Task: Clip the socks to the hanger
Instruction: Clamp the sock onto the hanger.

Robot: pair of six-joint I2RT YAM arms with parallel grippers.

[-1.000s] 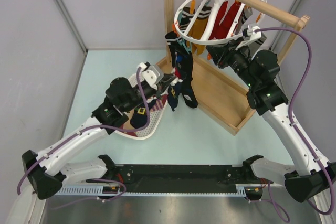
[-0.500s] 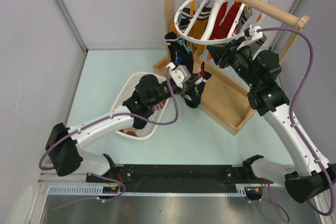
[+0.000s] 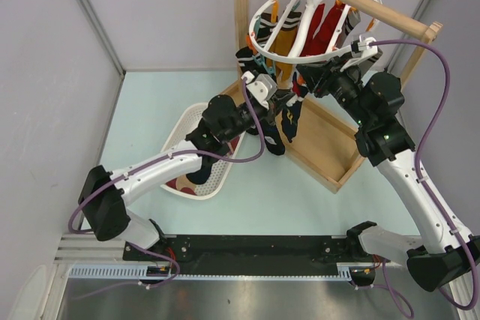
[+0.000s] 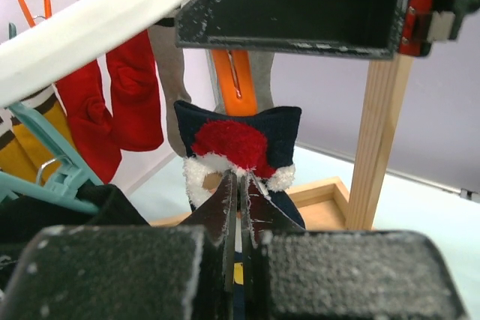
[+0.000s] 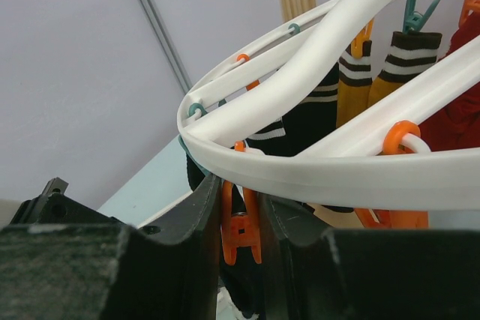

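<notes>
top external: hanger (image 3: 300, 58) hangs off the wooden rail (image 3: 390, 13), upper centre | left wrist: left gripper (image 4: 241, 192) clamped tight on a navy sock (image 4: 232, 140) with red fluff, mid-frame | right wrist: right gripper (image 5: 240, 207) squeezing an orange clip (image 5: 240, 234) right under the hanger's ring, bottom centre

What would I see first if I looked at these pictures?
The big white hanger, high on the wooden rail at the back, dangles red socks. Right under it, the left claw holds up a navy sock with a red patch, while the right claw pinches an orange clip.
</notes>
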